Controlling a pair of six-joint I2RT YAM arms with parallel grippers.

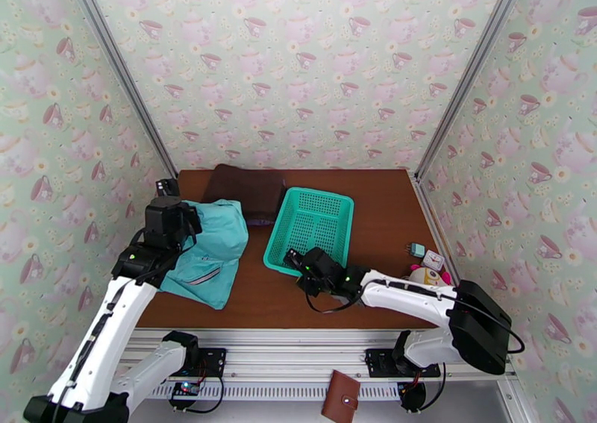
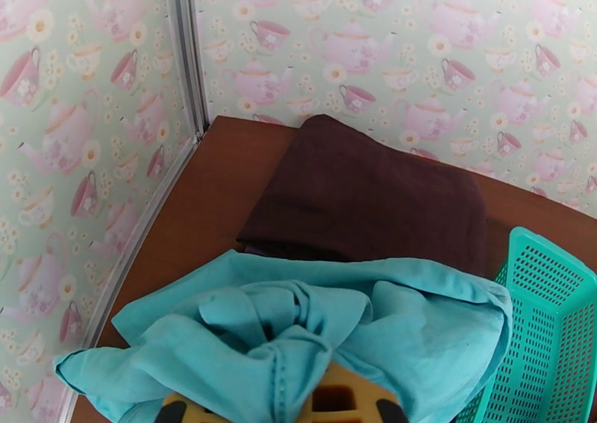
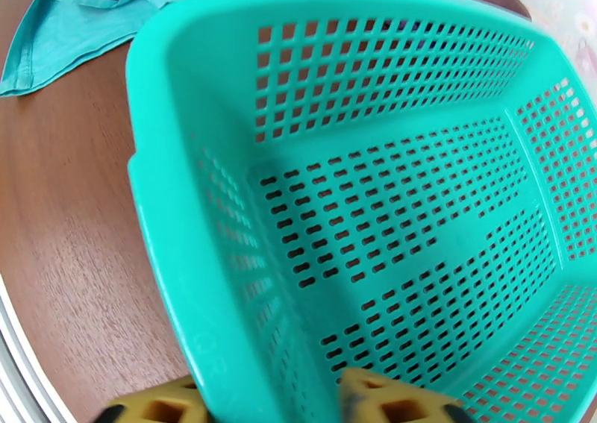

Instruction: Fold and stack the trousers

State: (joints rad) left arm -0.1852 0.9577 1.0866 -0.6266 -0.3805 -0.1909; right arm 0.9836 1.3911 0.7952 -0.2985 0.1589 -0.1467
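Left wrist: L gripper (image 2: pixel 283 409) pinching bunched trousers (image 2: pixel 403 320), just left of basket (image 2: pixel 548 305). R gripper (image 3: pixel 261 406) straddles basket's near rim, can't tell if clamped. Prob best: grip rim firm, slide basket off slow, so trousers get room to spread.

Brown table (image 1: pixel 373 215) — dark cloth (image 1: pixel 246 189) folded at back left, trousers (image 1: pixel 216 249) bunched just before it by the left edge, basket (image 1: pixel 276 228) mid-table. Small clutter (image 1: pixel 425 264) at the right edge — too small to name.

Trousers (image 2: pixel 403 320) bunched, pinched in fingers (image 2: pixel 358 387); brown cloth (image 2: pixel 366 193) behind; basket (image 2: pixel 545 327) at right.
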